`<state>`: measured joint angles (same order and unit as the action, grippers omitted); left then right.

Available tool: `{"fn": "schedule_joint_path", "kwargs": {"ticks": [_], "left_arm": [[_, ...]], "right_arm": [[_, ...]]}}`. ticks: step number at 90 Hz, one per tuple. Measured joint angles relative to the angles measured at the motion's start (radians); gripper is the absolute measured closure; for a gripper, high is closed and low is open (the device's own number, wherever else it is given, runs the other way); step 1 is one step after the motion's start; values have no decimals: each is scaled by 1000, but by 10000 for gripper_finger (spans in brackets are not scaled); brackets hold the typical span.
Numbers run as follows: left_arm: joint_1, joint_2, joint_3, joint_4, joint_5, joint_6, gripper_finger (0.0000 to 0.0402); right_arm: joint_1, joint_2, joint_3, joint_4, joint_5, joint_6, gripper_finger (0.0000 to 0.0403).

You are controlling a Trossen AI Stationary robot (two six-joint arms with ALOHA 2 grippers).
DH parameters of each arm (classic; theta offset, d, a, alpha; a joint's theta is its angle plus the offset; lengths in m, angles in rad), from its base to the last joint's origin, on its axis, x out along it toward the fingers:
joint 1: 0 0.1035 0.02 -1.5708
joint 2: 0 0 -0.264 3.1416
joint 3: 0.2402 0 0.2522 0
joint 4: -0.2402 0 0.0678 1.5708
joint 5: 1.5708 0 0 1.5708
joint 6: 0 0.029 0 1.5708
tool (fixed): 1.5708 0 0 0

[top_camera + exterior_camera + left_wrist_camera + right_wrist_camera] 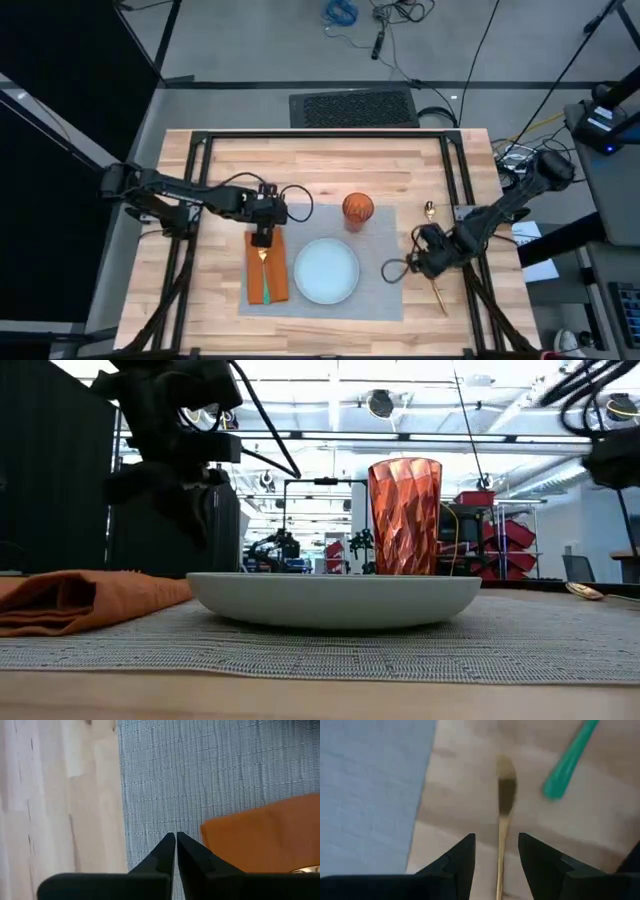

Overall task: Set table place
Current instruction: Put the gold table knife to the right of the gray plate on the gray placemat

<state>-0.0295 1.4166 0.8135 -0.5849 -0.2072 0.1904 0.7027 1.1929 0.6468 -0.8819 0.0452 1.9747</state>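
Observation:
On the table (330,165) lies the grey placemat (380,295) with the pale-blue plate (327,270) in its middle. The orange napkin (268,268) lies left of the plate, and a green-handled gold fork (264,278) lies on it. The orange tumbler (357,208) stands on the mat's far edge. My left gripper (175,836) hovers shut over the mat at the napkin's far end (260,835). My right gripper (496,845) is open just right of the mat, its fingers either side of a gold piece of cutlery (504,795) lying on the wood.
Another piece of cutlery lies beside the right gripper: its green handle (570,762) shows in the right wrist view. A gold spoon head (429,210) lies farther back on the wood. Black frame bars (330,135) run along the table's far and side edges.

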Motion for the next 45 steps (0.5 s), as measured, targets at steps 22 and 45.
{"fn": "schedule_joint_path", "kwargs": {"ticks": [22, 45], "left_arm": [[0, 0, 0, 2, 20, -1, 398], [-2, 0, 0, 3, 25, -28, 398]], "right_arm": [[165, 72, 0, 138, -60, 145, 266], [183, 164, 0, 177, -101, 153, 266]]}}
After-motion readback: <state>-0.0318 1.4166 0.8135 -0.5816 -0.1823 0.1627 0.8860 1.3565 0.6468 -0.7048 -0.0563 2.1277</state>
